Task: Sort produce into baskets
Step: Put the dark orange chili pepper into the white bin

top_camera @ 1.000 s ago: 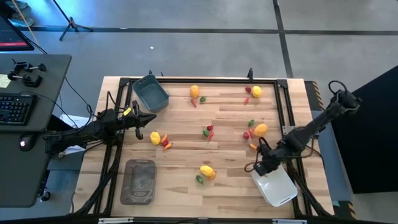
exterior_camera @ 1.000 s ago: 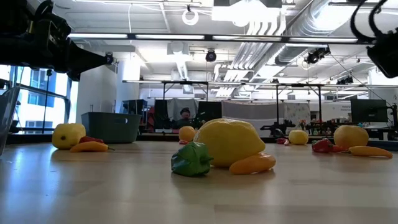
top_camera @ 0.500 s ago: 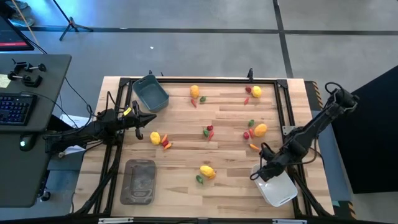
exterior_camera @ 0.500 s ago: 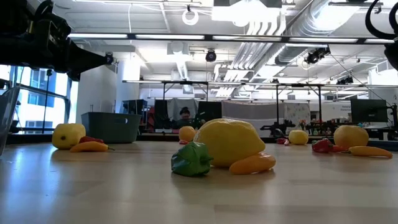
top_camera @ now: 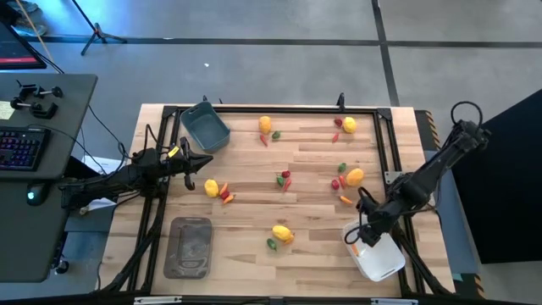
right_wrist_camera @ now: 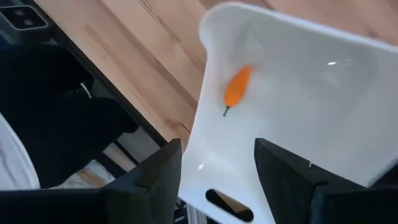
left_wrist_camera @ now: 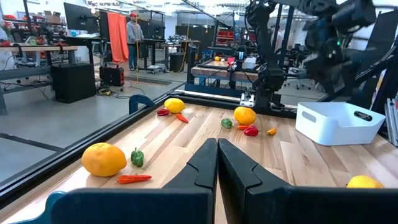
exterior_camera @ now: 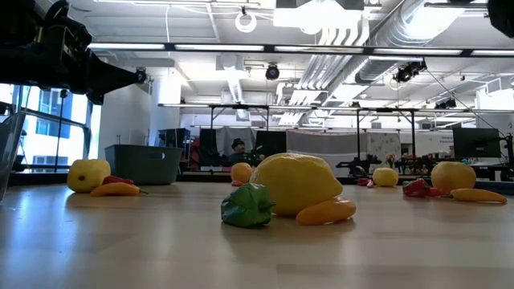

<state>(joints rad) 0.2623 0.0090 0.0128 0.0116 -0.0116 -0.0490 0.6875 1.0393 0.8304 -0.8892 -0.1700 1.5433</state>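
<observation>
Right wrist view gives us the right arm's jaws (right_wrist_camera: 214, 165) spread apart and grasping nothing, poised above the white plastic tub with rounded corners (right_wrist_camera: 323, 93), where a thin orange toy pepper (right_wrist_camera: 237, 87) lies loose on the floor of the tub. In the high view we find that tub (top_camera: 381, 261) at the near right corner of the pale wooden bench (top_camera: 309, 161), with the right arm's jaws (top_camera: 367, 237) over its edge. The left arm's jaws (top_camera: 201, 161) are clenched together on nothing, hanging over the bench's left side near a yellow toy lemon (top_camera: 211, 187). The deep blue-grey plastic tub (top_camera: 204, 126) sits at the far left corner, the shallow grey tray (top_camera: 190, 246) at the near left. More small toy fruits and vegetables lie scattered across the middle and far side of the bench.
</observation>
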